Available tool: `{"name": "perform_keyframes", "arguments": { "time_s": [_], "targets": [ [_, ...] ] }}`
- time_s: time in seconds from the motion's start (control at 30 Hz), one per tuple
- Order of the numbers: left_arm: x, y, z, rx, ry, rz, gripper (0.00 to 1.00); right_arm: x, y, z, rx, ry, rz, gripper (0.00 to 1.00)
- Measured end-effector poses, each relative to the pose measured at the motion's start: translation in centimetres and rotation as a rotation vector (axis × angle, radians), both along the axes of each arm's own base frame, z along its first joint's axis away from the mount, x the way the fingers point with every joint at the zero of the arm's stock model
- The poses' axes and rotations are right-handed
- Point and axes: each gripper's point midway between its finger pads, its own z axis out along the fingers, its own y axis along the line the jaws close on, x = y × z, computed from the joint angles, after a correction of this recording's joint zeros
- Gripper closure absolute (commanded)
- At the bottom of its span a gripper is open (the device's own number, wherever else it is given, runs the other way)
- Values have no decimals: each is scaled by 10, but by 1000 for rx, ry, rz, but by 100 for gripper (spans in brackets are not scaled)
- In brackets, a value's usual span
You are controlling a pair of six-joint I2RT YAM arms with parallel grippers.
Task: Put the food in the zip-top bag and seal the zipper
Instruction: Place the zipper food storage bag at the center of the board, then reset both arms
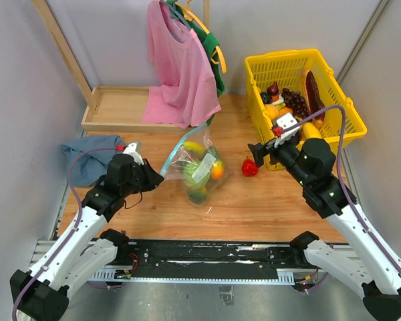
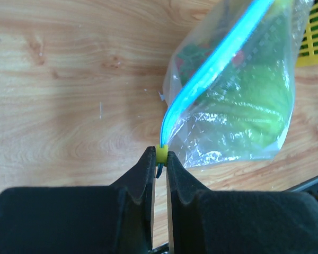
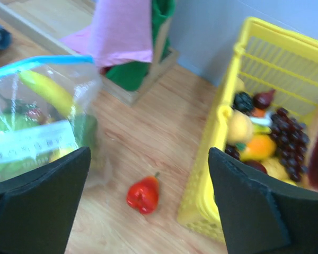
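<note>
One zipper (image 2: 212,62) clenched by left pincer (image 2: 160,159), slanting away, seemingly rightward; right pincer (image 3: 148,153) spread

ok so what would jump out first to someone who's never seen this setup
The yellow basket, back right, heaped with food. Then the clear bag mid-table, part filled, one end of its blue zipper pinched in the left claw. A lone red fruit lies on the wood between bag and basket.

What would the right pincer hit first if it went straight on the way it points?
Probably the hanging clothes: they are ahead of the open right pincer, with nothing showing between, though depth is unclear.
</note>
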Motion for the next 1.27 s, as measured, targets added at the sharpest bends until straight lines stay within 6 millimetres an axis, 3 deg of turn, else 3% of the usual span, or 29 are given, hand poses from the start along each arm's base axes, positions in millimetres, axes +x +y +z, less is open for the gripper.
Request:
{"name": "perform_keyframes", "arguments": {
  "time_s": [0.1, 0.17, 0.27, 0.33, 0.47, 0.53, 0.7, 0.87, 1.07, 1.27],
  "targets": [
    [-3, 7, -10, -52, 31, 64, 99, -7, -23, 1, -8, -14, -91, 2],
    [-4, 8, -14, -80, 48, 93, 94, -11, -39, -1, -15, -17, -155, 2],
    [-8, 11, -14, -102, 60, 126, 75, -18, -59, -1, -15, -31, -235, 2],
    [-10, 16, -9, -108, 47, 153, 56, -24, -75, 1, -8, -48, -295, 2],
    [-9, 30, 27, -112, -63, 207, 26, -39, -106, 11, 3, -101, -407, 2],
    [-8, 38, 50, -105, -133, 228, 19, -46, -121, 19, 17, -132, -464, 2],
    [-9, 65, 113, -62, -339, 302, 12, -58, -150, 20, 42, -159, -587, 2],
    [-13, 92, 142, 3, -510, 378, 1, -62, -162, 1, 31, -153, -651, 2],
    [-17, 112, 148, 23, -694, 445, 1, -62, -169, -19, 4, -140, -687, 2],
    [-10, 113, 139, 61, -726, 450, 1, -67, -174, -12, 24, -178, -695, 2]
  ]
}}
